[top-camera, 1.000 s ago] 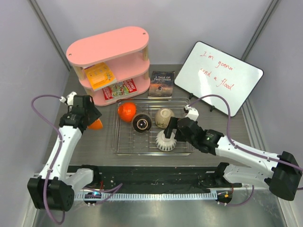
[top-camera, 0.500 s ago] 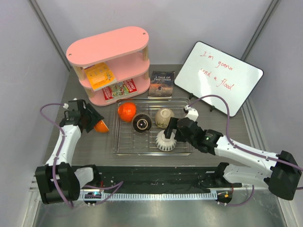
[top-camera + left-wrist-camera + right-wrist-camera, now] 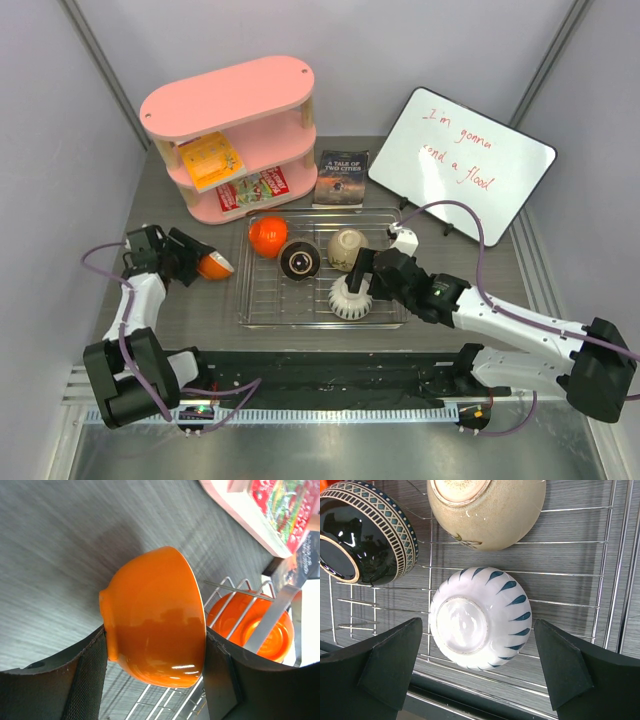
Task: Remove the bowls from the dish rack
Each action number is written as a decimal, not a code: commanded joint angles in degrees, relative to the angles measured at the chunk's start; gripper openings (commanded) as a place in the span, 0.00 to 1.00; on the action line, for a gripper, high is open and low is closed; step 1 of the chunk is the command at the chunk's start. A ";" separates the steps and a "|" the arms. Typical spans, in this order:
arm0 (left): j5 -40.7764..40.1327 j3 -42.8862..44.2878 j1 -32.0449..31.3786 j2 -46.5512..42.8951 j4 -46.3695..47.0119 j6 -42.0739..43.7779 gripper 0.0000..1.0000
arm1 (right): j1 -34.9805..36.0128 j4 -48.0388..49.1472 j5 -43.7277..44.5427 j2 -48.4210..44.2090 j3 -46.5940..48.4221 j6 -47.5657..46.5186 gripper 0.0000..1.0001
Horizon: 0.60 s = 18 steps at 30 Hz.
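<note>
While L claw (image 3: 155,666) pinches one orange bowl (image 3: 155,615) across its body, pads (image 3: 87,675) on opposite sides, that bowl hangs tipped on its side just outside the left rim of the dish rack (image 3: 262,300), low over the surface (image 3: 190,320); can't tell if it touches. Best move imo: roll wrist so bowl sits flat, ease down till it rests, then spread pads & lift straight off. Glaze is glossy, so it may slip or roll if let go tilted. Stay clear of rack wire. R claw (image 3: 477,630) is spread wide, one pad each side of the upturned white bowl (image 3: 480,617), not touching; prob. next pick. Second orange bowl (image 3: 268,236), dark bowl (image 3: 299,260) & beige bowl (image 3: 346,246) sit in the rack.
</note>
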 commanded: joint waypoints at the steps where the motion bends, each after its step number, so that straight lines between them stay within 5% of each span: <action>1: 3.92 -0.29 0.44 -0.34 5.89 -1.02 0.00 | -0.22 2.50 -0.17 0.88 0.17 -0.39 1.00; 18: -3.81 -2.31 0.96 3.53 -1.48 -1.38 0.05 | -0.22 2.85 -0.35 0.79 -0.01 -0.12 1.00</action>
